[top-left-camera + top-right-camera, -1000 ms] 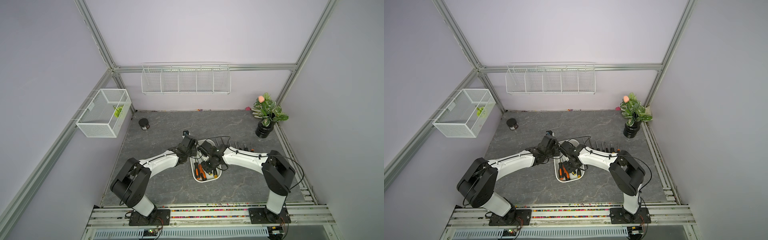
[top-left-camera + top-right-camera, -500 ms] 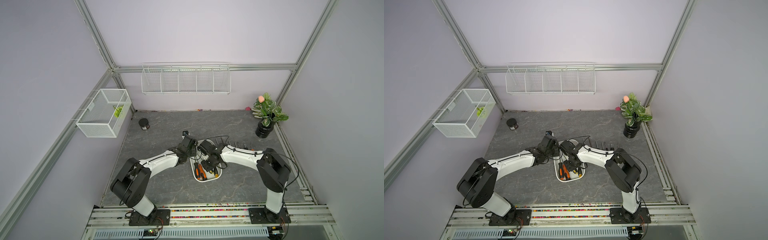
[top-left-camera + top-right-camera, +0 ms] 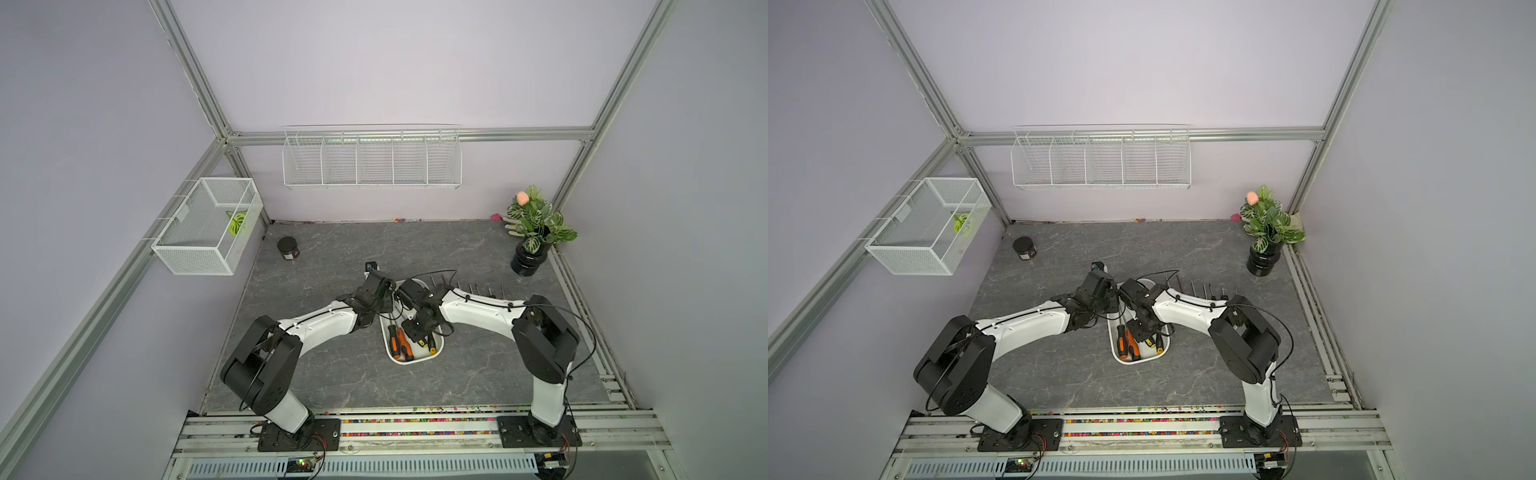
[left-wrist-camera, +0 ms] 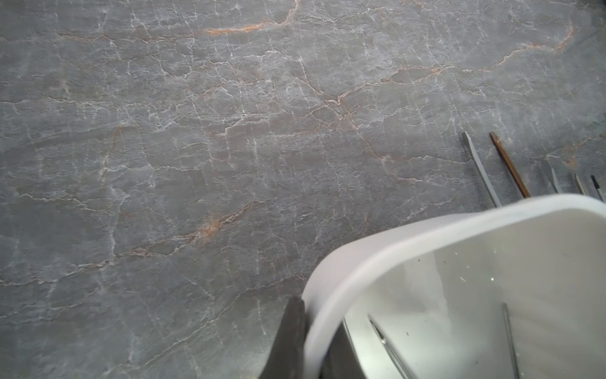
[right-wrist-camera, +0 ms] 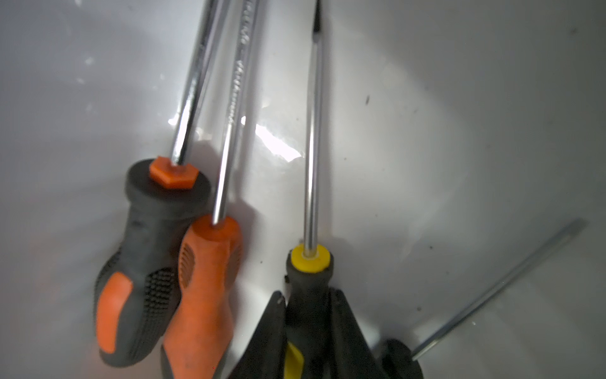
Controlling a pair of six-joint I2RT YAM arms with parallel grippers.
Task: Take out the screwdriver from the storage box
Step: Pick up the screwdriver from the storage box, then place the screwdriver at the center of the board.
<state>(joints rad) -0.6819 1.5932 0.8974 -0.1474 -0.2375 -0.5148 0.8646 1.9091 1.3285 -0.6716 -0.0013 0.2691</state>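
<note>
Grip made: right claw (image 5: pixel 306 298) just closed tight on the yellow-collared screwdriver (image 5: pixel 308 259).
I judge lift-out comes next; left claw (image 4: pixel 311 341) pinches the box (image 4: pixel 410 236) rim.

One storage box (image 4: pixel 410 239) sits on the one table (image 3: pixel 332 374) and holds four screwdrivers: a black-and-orange screwdriver (image 5: pixel 144 262), an orange screwdriver (image 5: pixel 203 288), a yellow-and-black screwdriver (image 5: pixel 308 272) and a dark-handled screwdriver (image 5: pixel 492 295). Beyond the box lies one row of loose shafts (image 3: pixel 1202 289), seven as far as a top view lets them be counted, with five tips showing in the left wrist view. There are also two robot arms, the left arm (image 3: pixel 316 328) and the right arm (image 3: pixel 478 311), one wire rack (image 3: pixel 372 160) of five compartments, one mesh basket (image 3: pixel 199 237) with one green leaf (image 3: pixel 237 222) in it, one dark jar (image 3: pixel 288 248) and one potted plant (image 3: pixel 532 224).
</note>
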